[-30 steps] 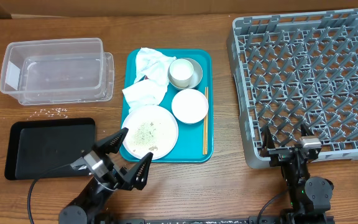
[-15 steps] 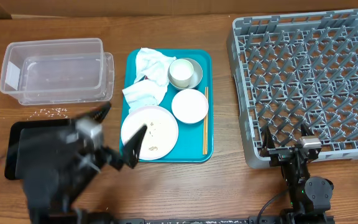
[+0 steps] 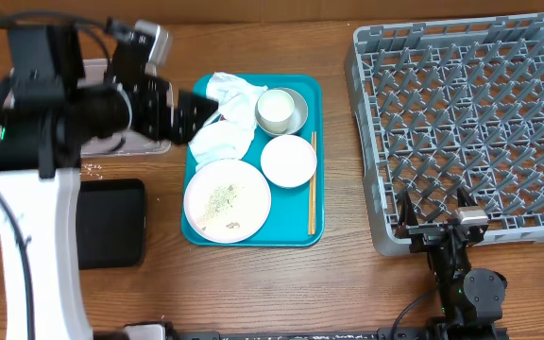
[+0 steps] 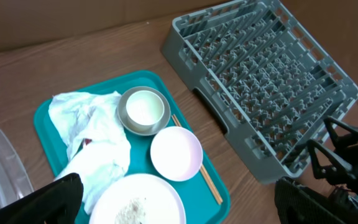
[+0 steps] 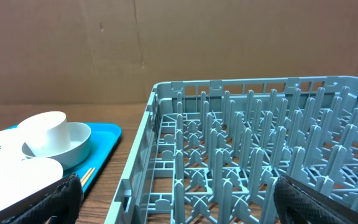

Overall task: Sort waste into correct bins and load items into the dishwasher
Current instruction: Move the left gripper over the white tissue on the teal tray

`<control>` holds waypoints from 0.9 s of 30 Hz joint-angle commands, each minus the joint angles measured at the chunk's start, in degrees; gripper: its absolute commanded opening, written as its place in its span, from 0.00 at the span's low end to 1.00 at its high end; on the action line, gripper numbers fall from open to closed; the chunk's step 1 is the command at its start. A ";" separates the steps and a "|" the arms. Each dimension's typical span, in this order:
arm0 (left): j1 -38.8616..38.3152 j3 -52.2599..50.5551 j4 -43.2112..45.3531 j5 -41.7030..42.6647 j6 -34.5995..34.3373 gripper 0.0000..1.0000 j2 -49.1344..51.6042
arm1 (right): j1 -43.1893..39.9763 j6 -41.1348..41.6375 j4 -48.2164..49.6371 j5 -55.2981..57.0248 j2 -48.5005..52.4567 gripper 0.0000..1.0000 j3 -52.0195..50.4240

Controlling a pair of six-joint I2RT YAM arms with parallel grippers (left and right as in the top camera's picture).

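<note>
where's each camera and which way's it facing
Overhead: fixed above, straight down on teal tray, dish rack, both arms.
Left wrist: raised left of tray, angled down across it to rack; open left pincer at bottom.
Right wrist: low at rack's near edge, level across it; open right pincer at bottom.
All share the white cup.

Teal tray (image 4: 138, 155) with napkins (image 4: 92, 134), plate (image 4: 138, 202), white bowl (image 4: 176, 154), beside grey dish rack (image 4: 266, 81)

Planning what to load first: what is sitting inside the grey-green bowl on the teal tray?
A white cup sits inside the grey-green bowl. The cup covers the bowl's bottom, so anything under it cannot be seen.
</note>
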 commanded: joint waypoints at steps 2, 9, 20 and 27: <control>-3.93 4.42 0.44 -8.52 -0.35 1.00 5.77 | -0.26 -0.04 0.35 -0.24 -0.57 1.00 -0.59; -14.14 9.33 0.98 -40.65 -3.61 1.00 16.04 | -0.26 -0.04 0.35 -0.26 -0.57 1.00 -0.59; -15.23 9.31 10.58 -40.09 -3.61 1.00 29.14 | -0.26 -0.04 0.35 -0.24 -0.57 1.00 -0.59; -15.26 9.31 12.07 -40.22 -3.58 0.83 36.17 | -0.26 -0.04 0.35 -0.24 -0.57 1.00 -0.59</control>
